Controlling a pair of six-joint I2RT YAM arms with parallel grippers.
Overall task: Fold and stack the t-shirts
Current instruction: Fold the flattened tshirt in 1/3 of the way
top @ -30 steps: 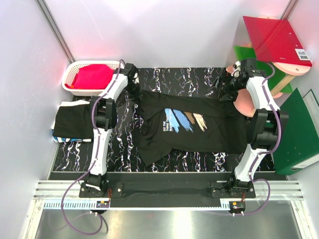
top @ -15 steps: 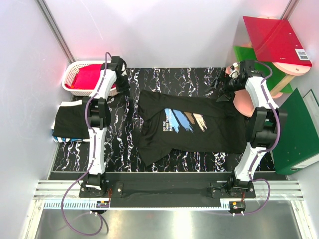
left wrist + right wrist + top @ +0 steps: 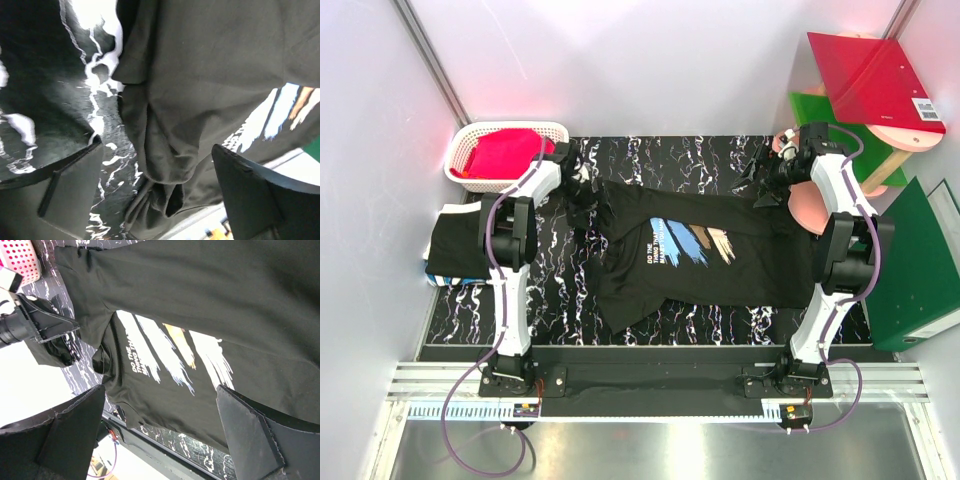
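Observation:
A black t-shirt [image 3: 720, 262] with blue, orange and pale strokes on the chest lies spread flat, print up, on the black marbled table [image 3: 670, 155]. My left gripper [image 3: 580, 185] is open at its far left corner, and a bunched fold of the fabric [image 3: 165, 165] lies between the fingers [image 3: 60, 190], ungripped. My right gripper [image 3: 770, 180] hovers open above the shirt's far right corner, and the printed chest [image 3: 170, 350] shows below its empty jaws. Another folded black t-shirt [image 3: 460, 245] lies at the table's left edge.
A white basket [image 3: 470, 135] holding pink cloth stands at the back left, just behind the left gripper. At the right are a red folder [image 3: 875, 80], a pink disc [image 3: 810, 212] and a green binder [image 3: 920, 270]. White walls enclose the back and sides.
The left gripper, shut a second ago, swung toward the basket, then came back down onto the shirt's far left corner and opened. The right gripper has barely moved.

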